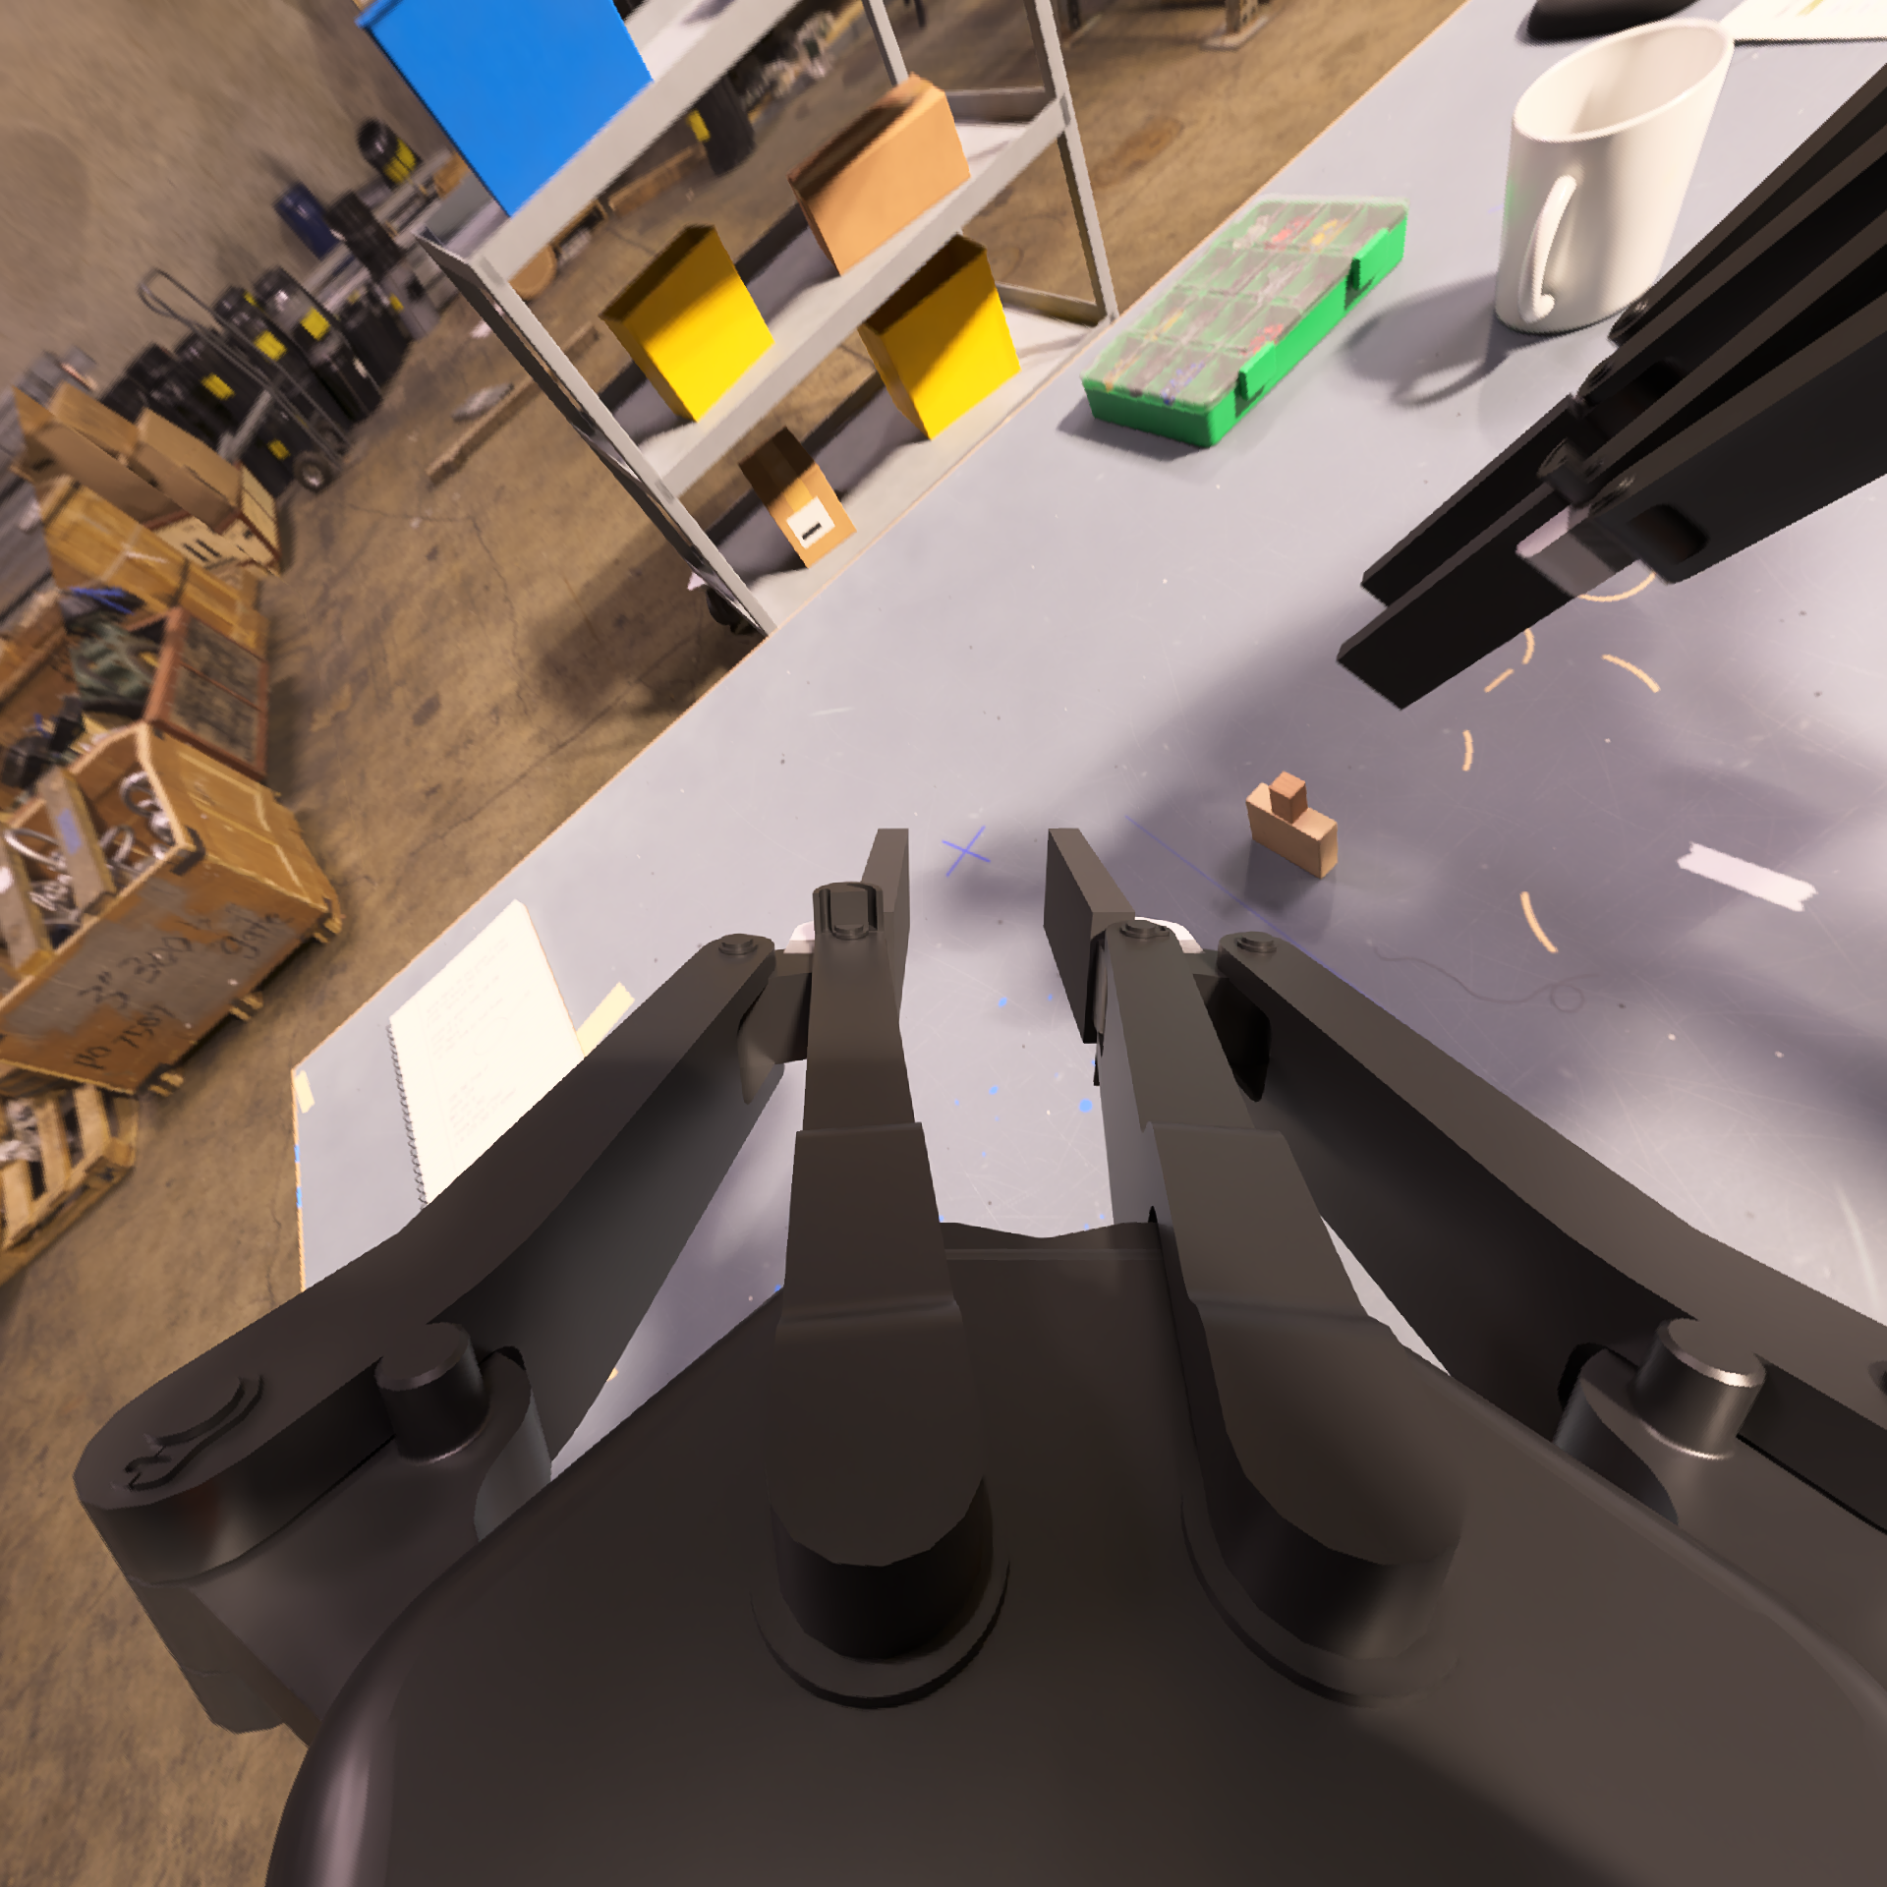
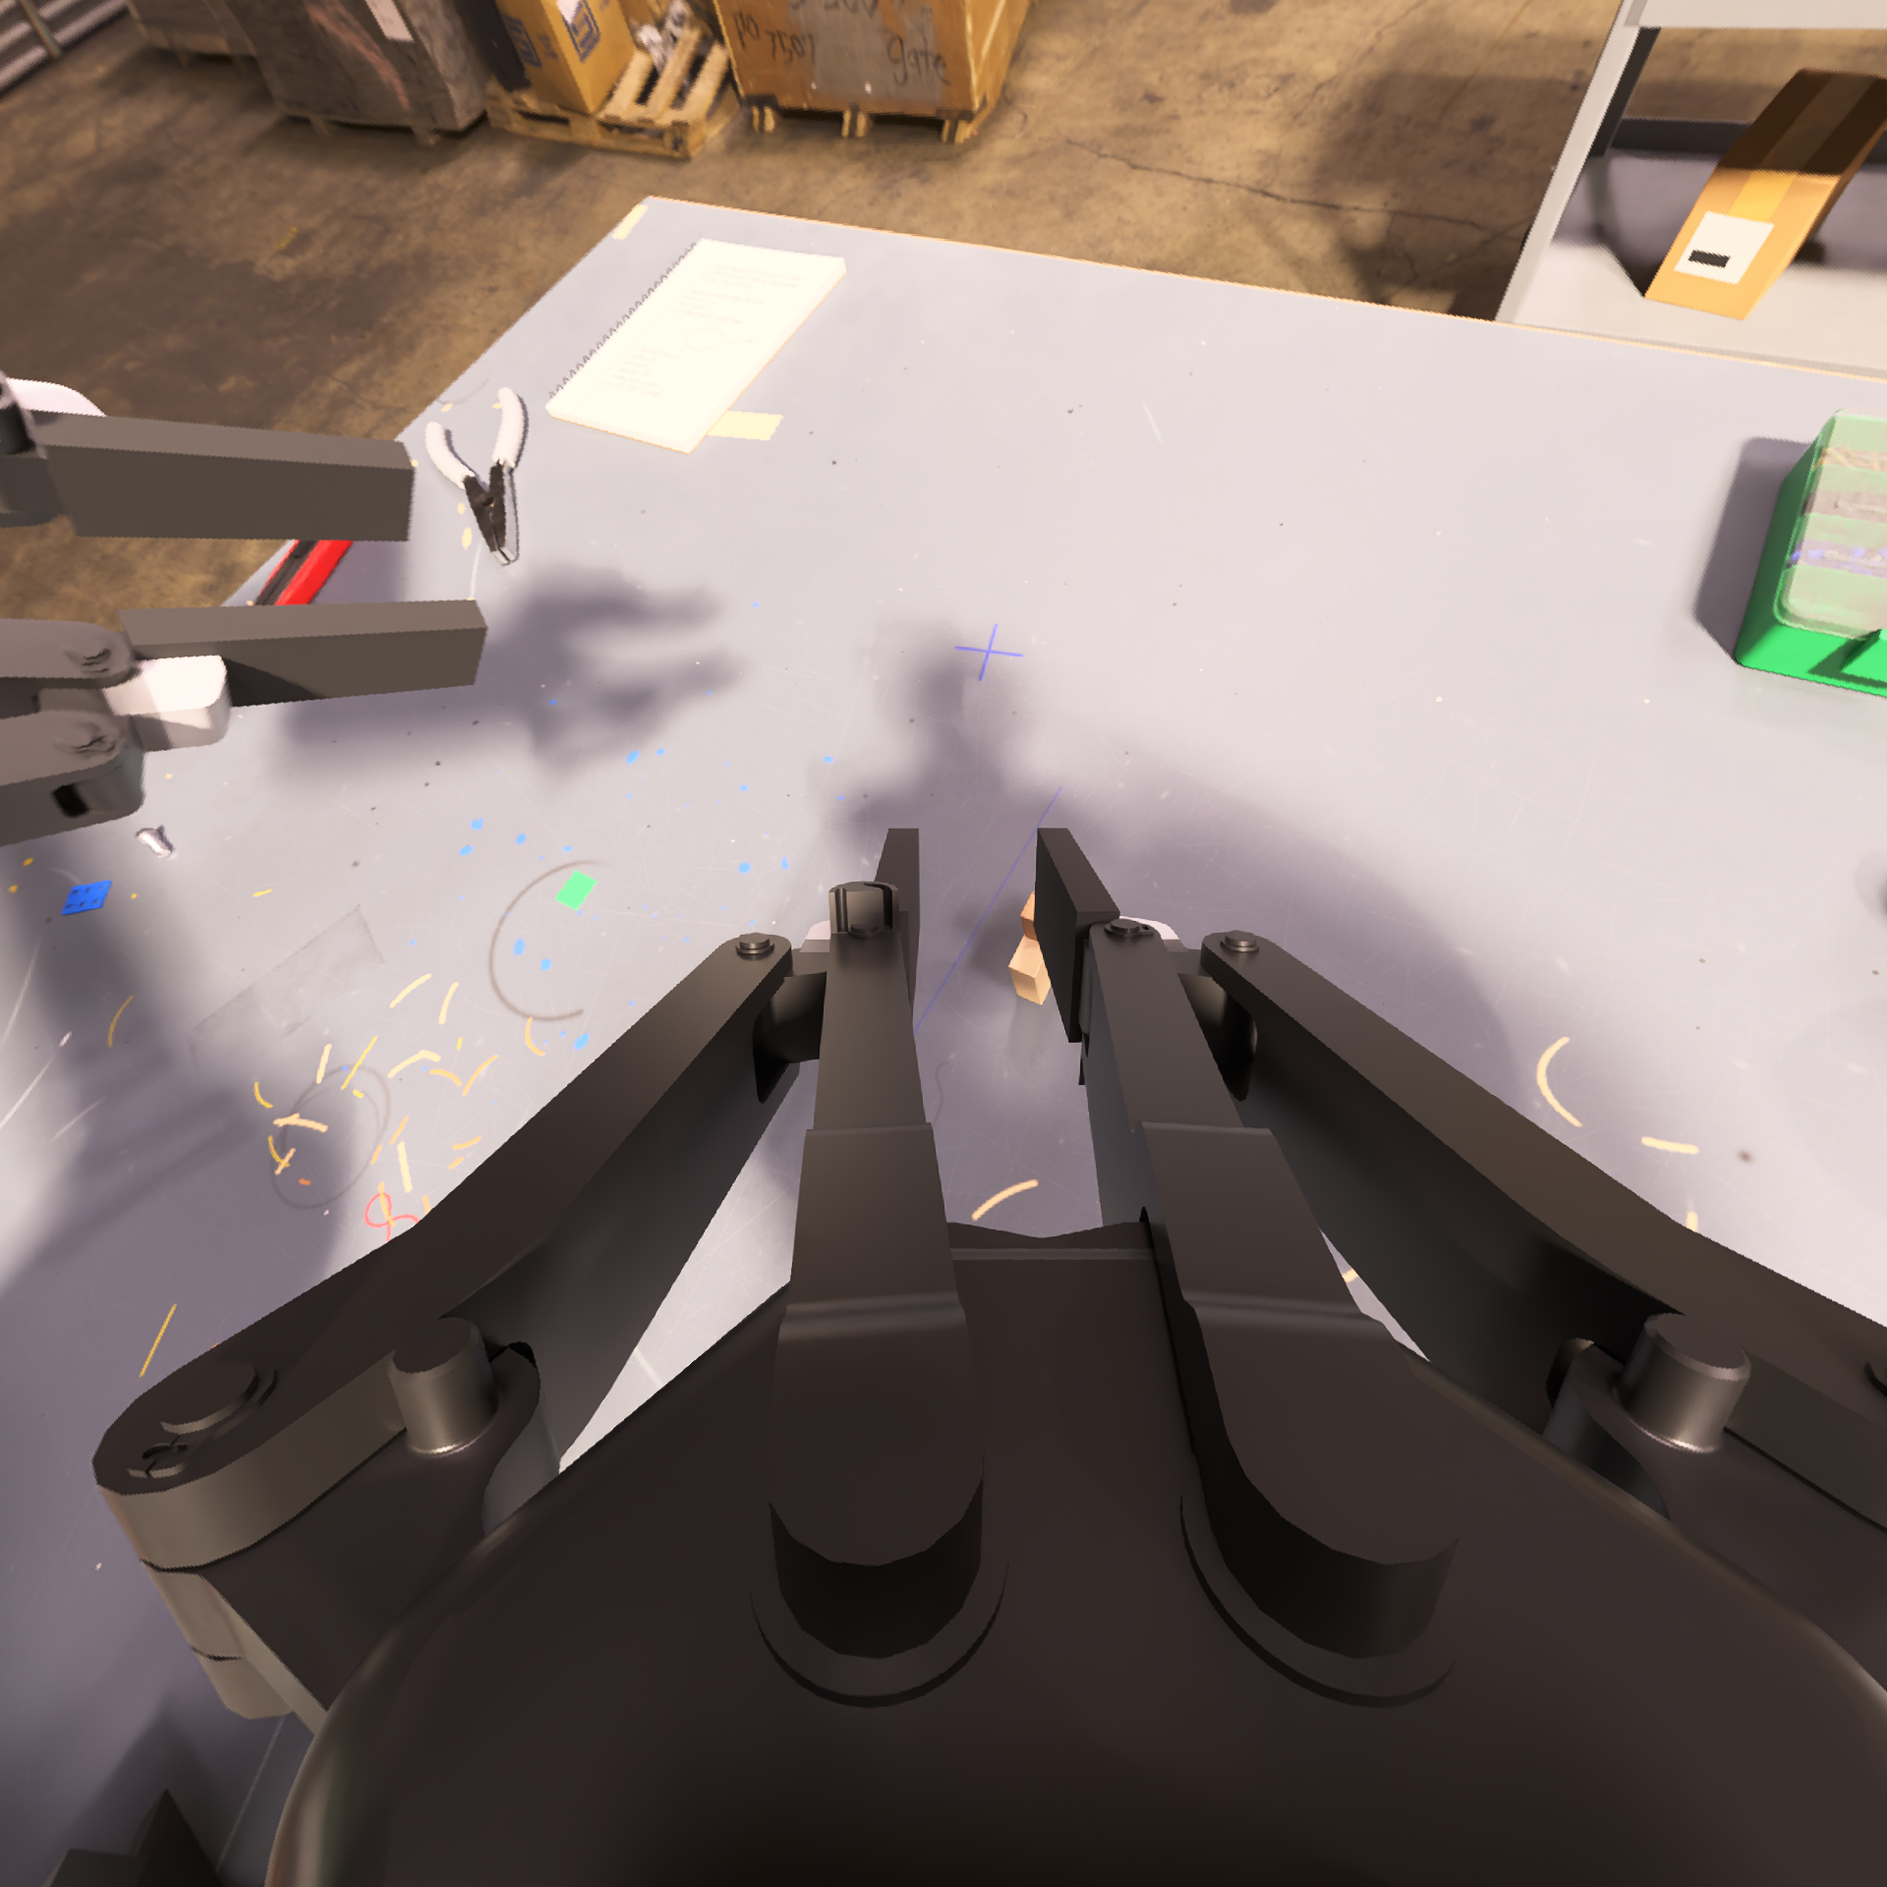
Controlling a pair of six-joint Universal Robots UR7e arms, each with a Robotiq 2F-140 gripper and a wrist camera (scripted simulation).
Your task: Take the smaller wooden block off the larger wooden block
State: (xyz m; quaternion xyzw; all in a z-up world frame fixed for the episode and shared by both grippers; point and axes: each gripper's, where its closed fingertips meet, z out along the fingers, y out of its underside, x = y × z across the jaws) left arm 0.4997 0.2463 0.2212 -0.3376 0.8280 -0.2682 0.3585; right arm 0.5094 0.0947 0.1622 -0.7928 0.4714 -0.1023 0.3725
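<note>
A small wooden block (image 1: pixel 1289 792) sits on top of a larger wooden block (image 1: pixel 1299 843) on the grey table (image 1: pixel 1021 664), right of my left gripper (image 1: pixel 978 858) and ahead of it. The left gripper is open and empty, well short of the blocks. In the right wrist view my right gripper (image 2: pixel 978 853) is open and empty above the table. The stacked blocks (image 2: pixel 1029 965) show just inside its right finger, partly hidden by it. The right gripper also shows in the left wrist view (image 1: pixel 1368 628), above and beyond the blocks.
A white mug (image 1: pixel 1603 174) and a green organiser box (image 1: pixel 1246 327) stand at the far side. A spiral notebook (image 2: pixel 694 342) and pliers (image 2: pixel 485 480) lie near the table edge. A metal shelf rack (image 1: pixel 817 306) stands beyond it. My left gripper (image 2: pixel 449 572) reaches in from the left.
</note>
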